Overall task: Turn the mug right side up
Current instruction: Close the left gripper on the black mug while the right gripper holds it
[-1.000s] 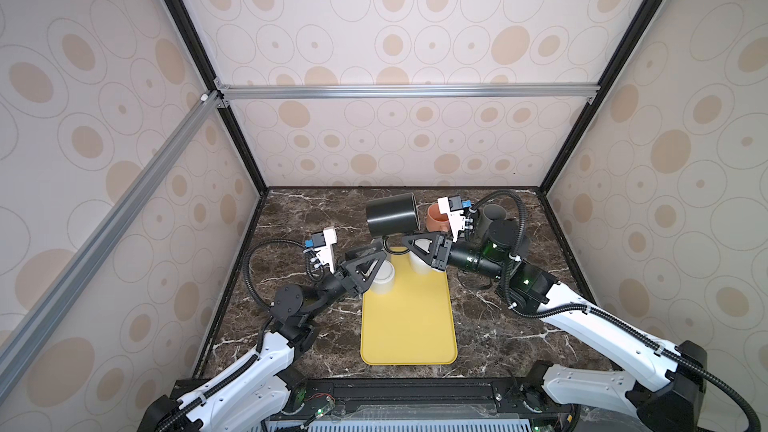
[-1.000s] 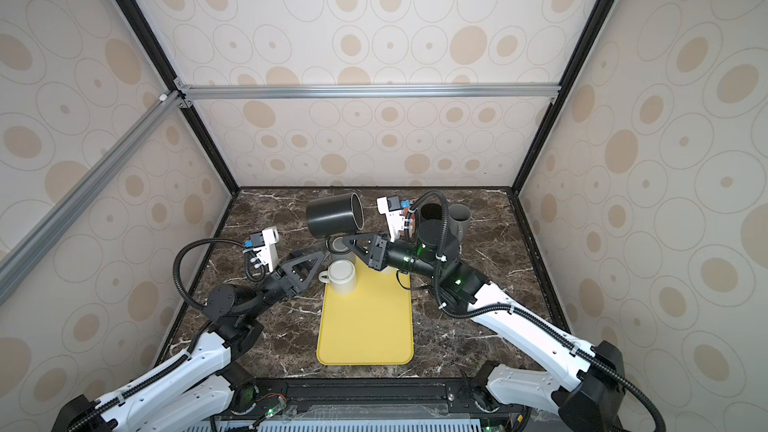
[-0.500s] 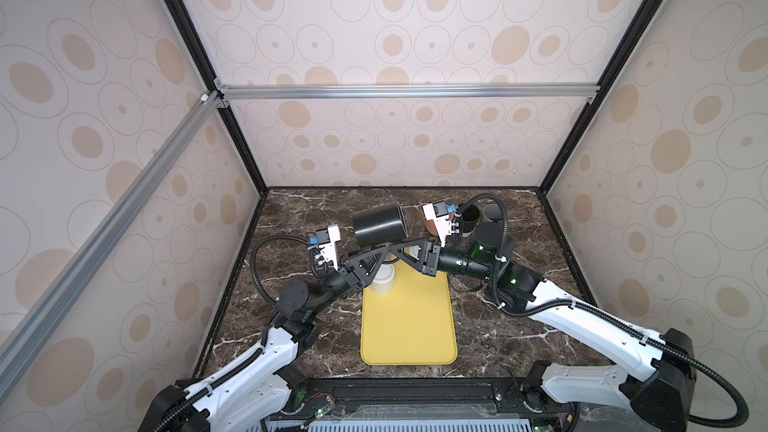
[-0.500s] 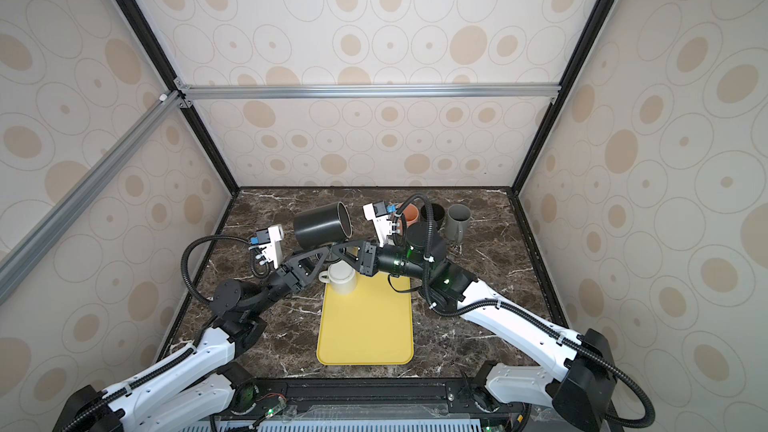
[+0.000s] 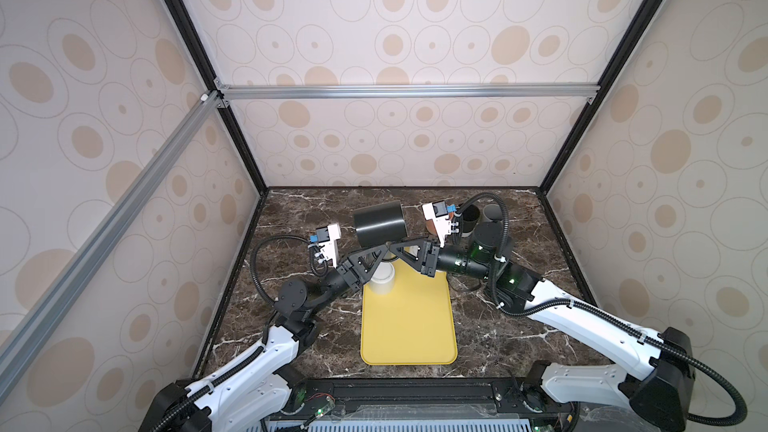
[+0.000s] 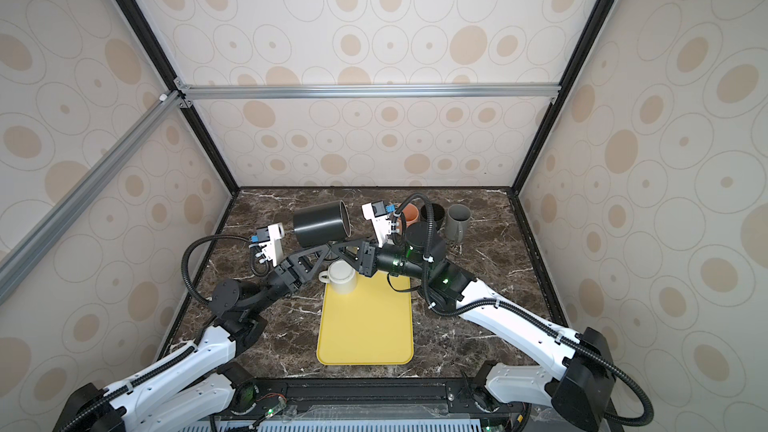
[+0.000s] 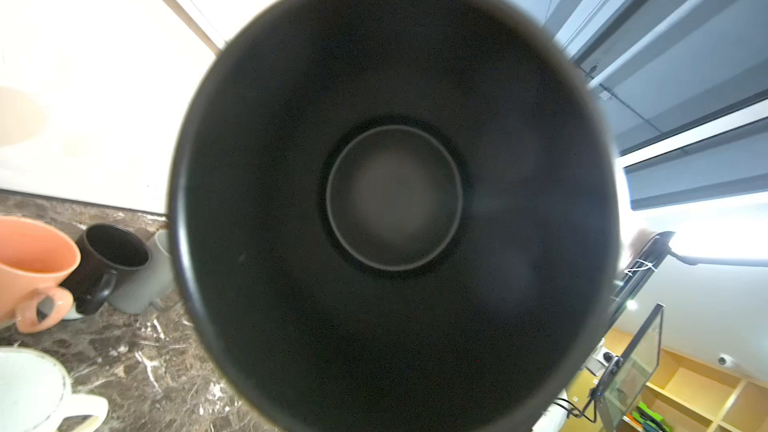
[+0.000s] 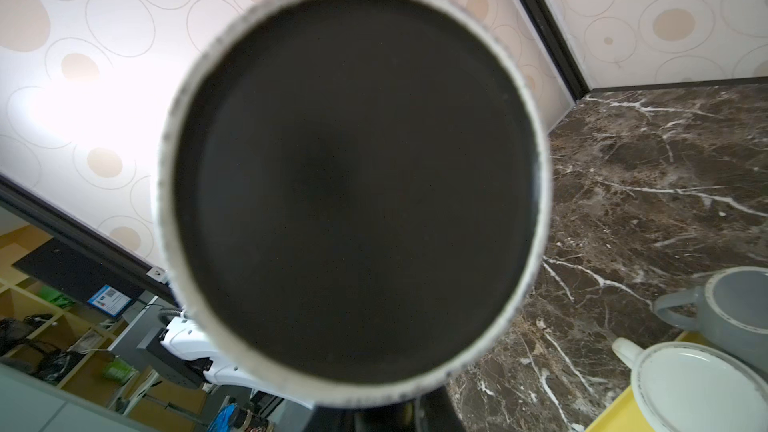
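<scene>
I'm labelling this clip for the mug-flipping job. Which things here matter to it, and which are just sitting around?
In the job: large black mug, held sideways in the air; left gripper; right gripper, both meeting under it.
Lying about: white mug on the yellow tray; orange mug, small black mug and grey mug along the back.

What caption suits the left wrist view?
Looking straight into the big black mug, with an orange mug, a small black mug and a grey mug on the table.
</scene>
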